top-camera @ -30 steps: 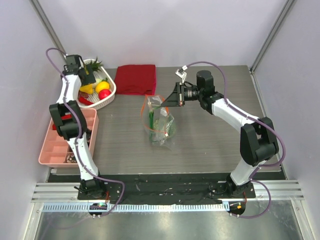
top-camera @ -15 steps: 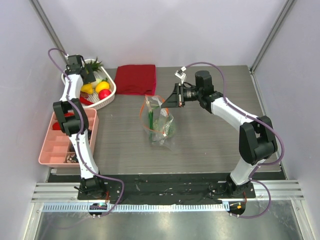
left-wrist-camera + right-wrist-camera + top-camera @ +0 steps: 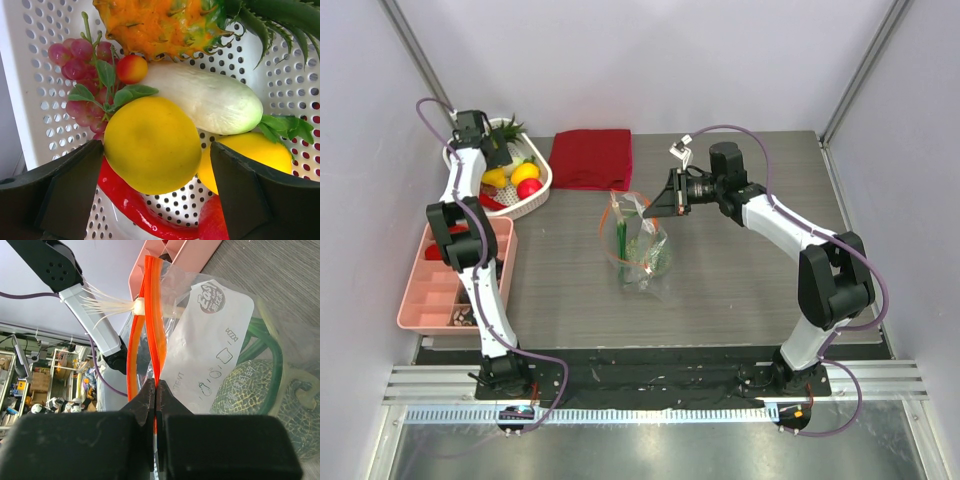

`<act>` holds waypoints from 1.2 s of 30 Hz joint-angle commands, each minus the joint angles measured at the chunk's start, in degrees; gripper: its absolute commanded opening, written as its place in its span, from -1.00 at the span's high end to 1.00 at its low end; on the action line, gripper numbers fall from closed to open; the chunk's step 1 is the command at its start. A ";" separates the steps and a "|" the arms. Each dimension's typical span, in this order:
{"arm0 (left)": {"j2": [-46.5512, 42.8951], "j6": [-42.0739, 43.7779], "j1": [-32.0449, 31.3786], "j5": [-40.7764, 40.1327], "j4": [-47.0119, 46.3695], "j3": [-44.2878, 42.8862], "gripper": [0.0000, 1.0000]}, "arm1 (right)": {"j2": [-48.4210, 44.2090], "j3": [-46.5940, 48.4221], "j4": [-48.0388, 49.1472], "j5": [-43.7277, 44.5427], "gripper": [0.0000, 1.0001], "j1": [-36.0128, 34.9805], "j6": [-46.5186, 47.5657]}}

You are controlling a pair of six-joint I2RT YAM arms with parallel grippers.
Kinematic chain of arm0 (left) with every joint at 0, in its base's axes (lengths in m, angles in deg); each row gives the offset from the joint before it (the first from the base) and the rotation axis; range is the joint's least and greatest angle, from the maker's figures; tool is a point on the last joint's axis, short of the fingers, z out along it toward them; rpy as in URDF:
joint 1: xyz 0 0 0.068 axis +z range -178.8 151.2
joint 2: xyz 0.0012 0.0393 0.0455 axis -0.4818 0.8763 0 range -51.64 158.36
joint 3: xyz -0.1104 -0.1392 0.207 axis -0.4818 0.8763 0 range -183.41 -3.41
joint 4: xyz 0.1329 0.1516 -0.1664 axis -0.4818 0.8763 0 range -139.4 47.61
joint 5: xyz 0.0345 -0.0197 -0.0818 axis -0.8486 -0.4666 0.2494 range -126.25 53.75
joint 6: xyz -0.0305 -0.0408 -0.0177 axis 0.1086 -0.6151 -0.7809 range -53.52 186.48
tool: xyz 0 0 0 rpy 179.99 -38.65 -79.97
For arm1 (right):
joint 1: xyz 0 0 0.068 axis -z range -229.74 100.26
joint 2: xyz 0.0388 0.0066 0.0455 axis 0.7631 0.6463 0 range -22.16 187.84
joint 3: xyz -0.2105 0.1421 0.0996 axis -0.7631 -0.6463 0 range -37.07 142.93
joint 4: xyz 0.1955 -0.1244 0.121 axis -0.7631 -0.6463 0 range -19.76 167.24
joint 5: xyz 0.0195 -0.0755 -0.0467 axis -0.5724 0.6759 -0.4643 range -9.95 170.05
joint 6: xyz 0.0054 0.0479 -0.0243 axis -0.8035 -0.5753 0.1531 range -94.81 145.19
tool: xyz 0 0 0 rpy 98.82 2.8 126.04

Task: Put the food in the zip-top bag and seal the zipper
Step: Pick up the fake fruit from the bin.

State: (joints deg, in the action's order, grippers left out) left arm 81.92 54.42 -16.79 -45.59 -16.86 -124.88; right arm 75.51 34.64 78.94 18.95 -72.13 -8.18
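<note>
1 zipper strip (image 3: 154, 315) seems pinched inside right pincer (image 3: 156, 386).

Overall light: the top external view is lit brightly and evenly from above, and the pale walls (image 3: 670, 60) are kept free of hot spots.
Shadows: only soft, faint shadows are thrown on the tabletop (image 3: 740, 280).
Glare: small highlights are seen on the crinkled zip-top bag (image 3: 642, 255); a dull sheen is carried by the metal rail (image 3: 650, 385).
Left wrist view: the yellow citrus (image 3: 152, 145) is rendered sharp and saturated; the fingers (image 3: 60, 200) of the left tool (image 3: 156, 152) are left dark and soft.
Right wrist view: the zipper (image 3: 149, 315) is backlit and glows; the right tool (image 3: 156, 390) is underexposed and blurred, and the room behind (image 3: 30, 375) is fairly bright.
Distortion: the frame posts (image 3: 415, 50) are splayed outward toward the top corners.
</note>
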 commanded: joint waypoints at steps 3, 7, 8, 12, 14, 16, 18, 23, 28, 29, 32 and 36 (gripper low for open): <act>0.21 -2.01 0.82 1.96 1.65 -2.89 -0.62 | -0.55 2.30 0.24 0.37 0.98 0.07 1.64; 0.65 -3.06 1.61 4.15 2.88 -3.95 -0.45 | -0.64 2.13 0.06 0.37 0.99 0.07 1.81; 0.57 -2.80 1.61 4.51 3.06 -3.86 -0.41 | -0.72 2.13 -0.02 0.37 0.98 0.16 2.07; -1.71 -2.62 1.79 6.35 2.54 -2.46 -0.17 | -0.81 2.39 -0.37 0.19 0.98 0.33 2.43; -5.75 -3.41 1.70 7.84 0.26 0.35 -0.02 | -0.72 2.30 -0.46 0.28 0.98 0.51 2.69; -11.09 -3.59 1.26 8.11 -2.54 4.02 0.03 | -0.55 2.30 -0.64 0.46 0.98 0.42 2.78; -15.15 -3.06 0.91 8.99 -4.40 6.76 0.04 | -0.37 2.30 -0.64 0.63 0.98 0.51 2.87; -28.23 -1.57 -2.51 11.53 -8.36 16.08 0.10 | -0.20 2.39 -0.99 1.25 0.98 0.51 3.22; -39.41 0.00 -7.69 15.84 -8.37 23.10 0.17 | -0.20 2.57 -2.91 2.21 0.98 1.03 4.27; -41.25 0.62 -9.10 16.28 -8.19 24.16 0.18 | -0.28 2.83 -3.36 2.82 0.98 1.03 4.53; -49.69 3.70 -17.17 18.57 -7.05 28.03 0.16 | -0.28 3.70 -5.73 3.62 0.98 1.47 6.03; -57.95 5.90 -30.42 18.66 -4.68 32.77 0.15 | -0.90 4.41 -9.25 5.37 0.98 1.47 8.31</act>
State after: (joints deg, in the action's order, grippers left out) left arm 29.51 56.72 -38.23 -29.75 -22.67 -95.27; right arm 75.64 35.97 72.62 22.16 -70.93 -3.37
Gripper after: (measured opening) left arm 0.751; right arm 0.023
